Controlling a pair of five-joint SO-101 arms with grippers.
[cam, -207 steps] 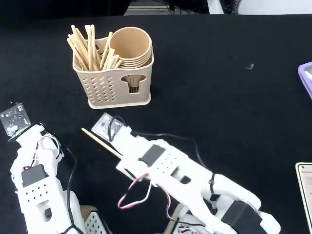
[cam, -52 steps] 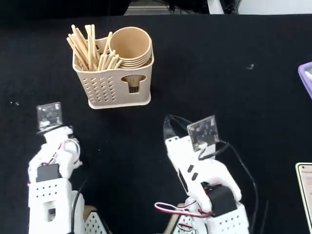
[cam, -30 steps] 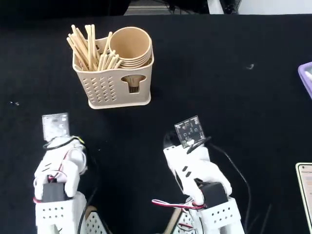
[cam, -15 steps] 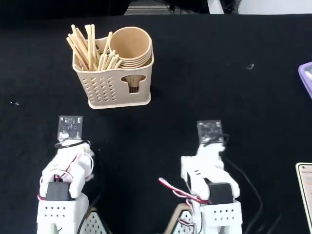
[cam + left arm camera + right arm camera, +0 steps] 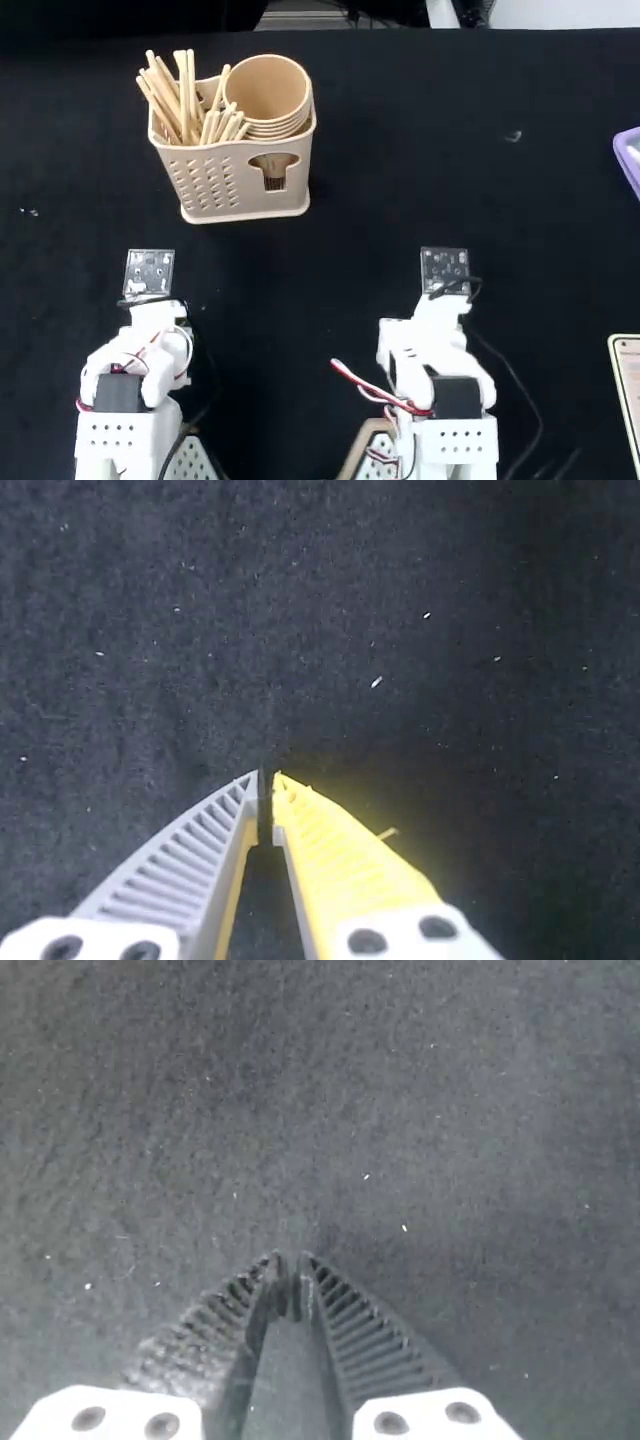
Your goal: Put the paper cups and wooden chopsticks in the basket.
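The left tool [image 5: 266,805] is pointing down at the dark tabletop [image 5: 400,600] with its two fingers pressed together at the tips, gripping nothing. The right tool [image 5: 288,1282] is doing the same: its fingers are meeting at the tips, nothing is sitting between them, and bare cloth is lying just beneath. In the high view both arms are sitting folded at the near edge, side by side.

The basket [image 5: 232,175] is standing well ahead of both tools, far beyond their tips. The wooden chopsticks [image 5: 180,95] are leaning upright in one side of it, and the paper cups [image 5: 268,95] are sitting nested in a stack in the other side. Every cup and chopstick I can make out is resting inside it.

Judging from this, the task is looking finished and the step in hand is the rest pose rather than a pick. The next move is calling for little: holding both tools low and away from the basket, and perhaps checking the cloth under the arms, where a thin stick could be hiding.
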